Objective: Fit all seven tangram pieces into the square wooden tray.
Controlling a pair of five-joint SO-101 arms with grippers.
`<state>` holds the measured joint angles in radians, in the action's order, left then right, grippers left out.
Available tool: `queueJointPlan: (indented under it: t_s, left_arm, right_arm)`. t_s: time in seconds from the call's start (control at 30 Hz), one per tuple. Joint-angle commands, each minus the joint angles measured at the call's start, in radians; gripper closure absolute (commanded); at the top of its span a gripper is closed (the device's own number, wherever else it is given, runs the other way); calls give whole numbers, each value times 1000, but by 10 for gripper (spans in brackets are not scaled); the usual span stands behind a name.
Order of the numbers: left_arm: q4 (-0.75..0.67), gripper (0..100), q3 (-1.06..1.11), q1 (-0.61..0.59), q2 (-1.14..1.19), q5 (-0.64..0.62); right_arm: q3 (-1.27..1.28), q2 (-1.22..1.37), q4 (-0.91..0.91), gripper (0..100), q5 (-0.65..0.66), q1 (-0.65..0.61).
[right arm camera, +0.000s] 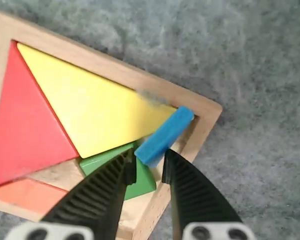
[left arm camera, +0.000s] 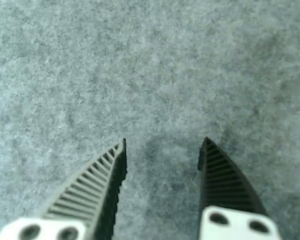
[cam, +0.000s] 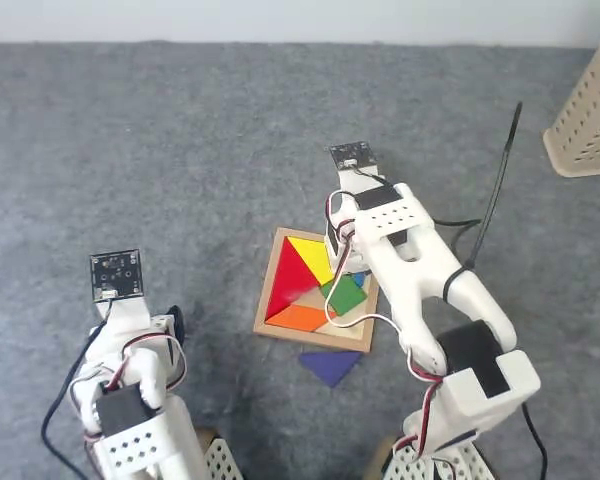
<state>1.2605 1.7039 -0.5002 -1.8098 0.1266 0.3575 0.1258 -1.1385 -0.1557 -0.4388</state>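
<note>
Blue wooden tangram piece (right arm camera: 164, 136), clenched edgewise by the right gripper (right arm camera: 149, 166) at the open corner of the square wooden tray (right arm camera: 206, 114), seemingly awaited seating; left gripper (left arm camera: 162, 150) gaped idle.

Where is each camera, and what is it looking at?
High view: fixed above, looking down on the grey table, the wooden tray, the left arm and the right arm.
Left wrist view: on the left arm's wrist, facing bare table; the open left fingers show.
Right wrist view: on the right arm's wrist, facing the tray's corner; the right fingers pinch the blue piece.
Shared: high and right wrist views both show the tray and yellow piece.
</note>
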Motion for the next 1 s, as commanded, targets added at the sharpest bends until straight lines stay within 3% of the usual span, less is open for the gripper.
queueJointPlan:
  t_s: [0.0,0.47,0.6,0.73,0.87,0.97]
  left_arm:
    - [3,775,-19,0,-12,-9]
    - [3,775,-19,0,-12,-9]
    - [3,775,-19,0,-12,-9]
    - [3,775,-19,0,-12,-9]
    - [3,775,-19,0,-12,-9]
    - [3,775,-19,0,-12,-9]
  right_arm:
    - [-26,-25,-13,897,20,-5]
    - [15,-162,-18,897,49,-4]
    - [68,-171,56,903,63,-4]
    - [112,-216,88,998,75,-2]
    - [192,-326,85,993,158,-12]
    - [269,-423,38,991,339,-30]
